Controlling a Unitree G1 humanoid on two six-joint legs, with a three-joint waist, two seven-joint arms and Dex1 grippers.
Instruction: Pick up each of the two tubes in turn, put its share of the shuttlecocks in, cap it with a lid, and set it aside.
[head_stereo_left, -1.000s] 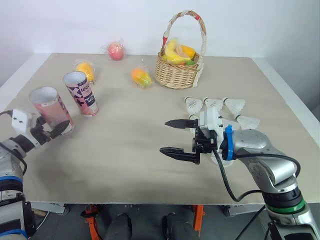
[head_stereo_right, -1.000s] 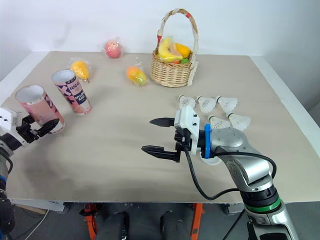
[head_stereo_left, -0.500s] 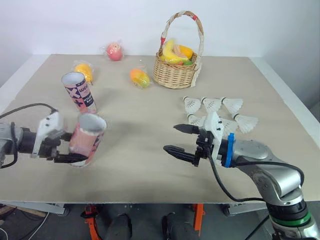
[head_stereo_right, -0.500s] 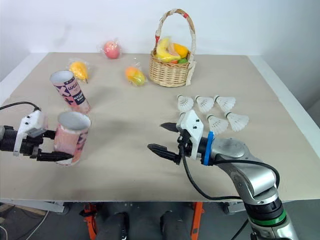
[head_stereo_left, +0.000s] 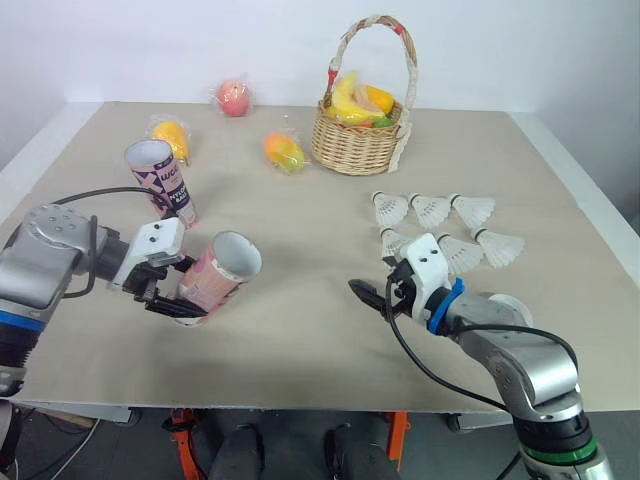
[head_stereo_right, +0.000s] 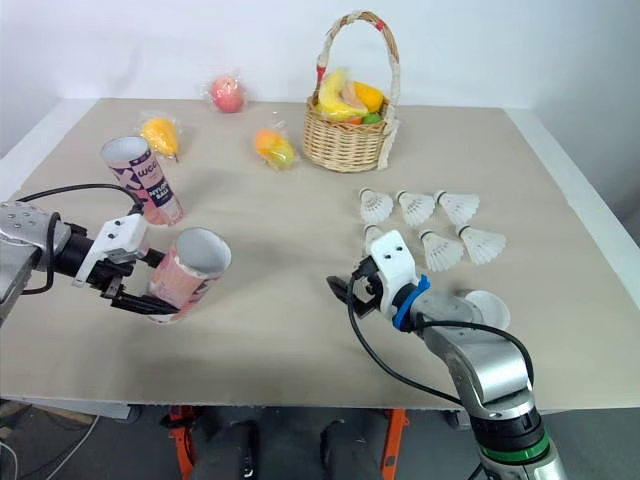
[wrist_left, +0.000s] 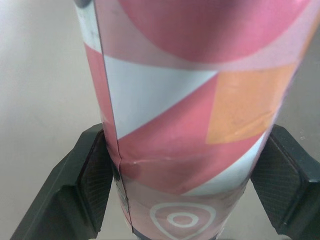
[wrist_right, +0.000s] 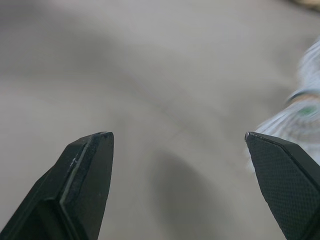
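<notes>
Table (head_stereo_left: 300, 240): is lying flat and beige in front of me.
Basket (head_stereo_left: 352, 155): is standing upright at the far middle of my table, its handle arching overhead.
Basket fruit (head_stereo_left: 350, 100): yellow and orange pieces are sitting heaped inside.
Red fruit (head_stereo_left: 233, 99): is resting wrapped near the far edge, left of the basket.
Orange fruit (head_stereo_left: 283, 152): is lying wrapped near the basket's left side.
Yellow fruit (head_stereo_left: 172, 137): is lying wrapped farther to my left.

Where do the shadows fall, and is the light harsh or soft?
Left eye view: soft, even light; a faint shadow lies on the table under the tilted tube in the left gripper. Right wrist view: a dim, soft-edged shadow on the table ahead of the right gripper.
</notes>
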